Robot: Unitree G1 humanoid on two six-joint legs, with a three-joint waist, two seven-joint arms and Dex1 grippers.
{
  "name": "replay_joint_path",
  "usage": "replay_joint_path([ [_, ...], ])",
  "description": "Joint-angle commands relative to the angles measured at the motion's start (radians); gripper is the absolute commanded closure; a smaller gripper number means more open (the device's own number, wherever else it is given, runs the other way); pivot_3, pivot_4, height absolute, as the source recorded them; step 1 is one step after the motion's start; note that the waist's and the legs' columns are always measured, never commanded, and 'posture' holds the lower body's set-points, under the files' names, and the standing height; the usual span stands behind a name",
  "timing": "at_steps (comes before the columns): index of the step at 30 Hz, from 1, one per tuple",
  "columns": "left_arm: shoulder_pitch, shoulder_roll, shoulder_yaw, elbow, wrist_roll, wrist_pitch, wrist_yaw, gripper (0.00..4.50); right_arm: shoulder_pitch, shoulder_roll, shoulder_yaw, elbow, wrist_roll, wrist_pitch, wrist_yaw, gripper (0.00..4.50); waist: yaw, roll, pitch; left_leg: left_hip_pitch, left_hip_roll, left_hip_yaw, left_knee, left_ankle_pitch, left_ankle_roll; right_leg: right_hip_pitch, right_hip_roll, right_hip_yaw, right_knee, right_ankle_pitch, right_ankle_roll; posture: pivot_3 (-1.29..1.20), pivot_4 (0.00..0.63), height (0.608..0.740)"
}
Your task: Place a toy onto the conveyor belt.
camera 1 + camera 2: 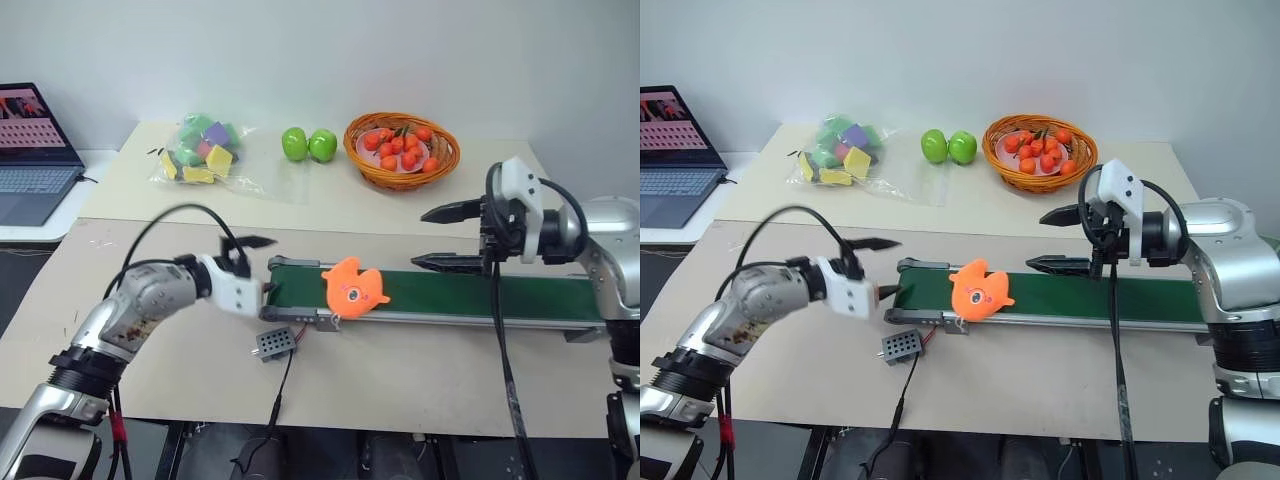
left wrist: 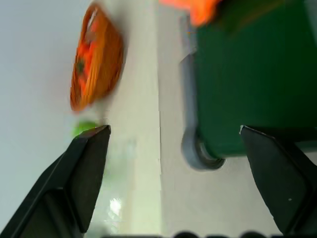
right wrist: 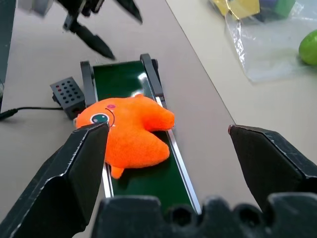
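Control box (image 1: 276, 343): small grey thing on a wire, sitting on the table just in front of the belt's end.
Left gripper (image 1: 254, 264): fingers spread wide, nothing in them, hanging at the conveyor belt (image 1: 470, 296) end.
Toy (image 1: 352, 288): orange plush lying on the belt, overhanging its near edge.
Right gripper (image 1: 447, 237): wide open too, empty, above the belt further along.

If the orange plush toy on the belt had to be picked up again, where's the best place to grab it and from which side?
Probably the plump middle of the toy, pinched across its body from above. It lies flat on the conveyor belt, overhanging the near rail, so its fins spread sideways and offer less to hold. The open right claw is nearest, above the belt.
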Motion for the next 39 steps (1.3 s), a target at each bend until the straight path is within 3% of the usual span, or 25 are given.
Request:
replay_joint_path([
  [1, -0.048, -0.034, 0.103, -0.140, -0.342, 0.423, -0.123, 0.04, -0.005, -0.046, -0.042, 0.002, 0.001, -0.023, 0.027, 0.00, -0.002, 0.000, 0.000, 0.000, 0.000, 0.000, 0.000, 0.000, 0.000, 0.000, 0.000, 0.000, 0.000, 0.000, 0.000, 0.00, 0.150, 0.738],
  [6, -0.078, -0.034, 0.167, -0.311, -0.608, 0.816, -0.165, 0.04, -0.003, -0.049, -0.042, 0.005, -0.003, -0.033, 0.016, 0.00, -0.009, 0.000, 0.000, 0.000, 0.000, 0.000, 0.001, 0.000, 0.001, 0.000, 0.000, 0.000, 0.000, 0.000, 0.000, 0.00, 0.150, 0.738],
  [11, -0.124, -0.027, 0.212, -0.378, -0.733, 0.980, -0.171, 0.04, -0.003, -0.037, -0.041, -0.001, -0.001, -0.035, 0.007, 0.00, -0.016, 0.000, 0.000, 0.000, 0.000, -0.001, 0.001, 0.000, 0.001, 0.000, 0.000, 0.000, 0.000, 0.000, 0.000, 0.00, 0.150, 0.738],
  [39, -0.290, 0.029, 0.188, -0.227, -0.700, 1.015, -0.253, 0.04, -0.007, -0.011, -0.060, -0.023, 0.031, -0.030, -0.028, 0.00, -0.020, 0.000, 0.000, 0.000, -0.001, -0.001, 0.001, 0.000, 0.001, 0.001, 0.000, 0.001, -0.001, 0.000, 0.000, 0.00, 0.150, 0.738],
])
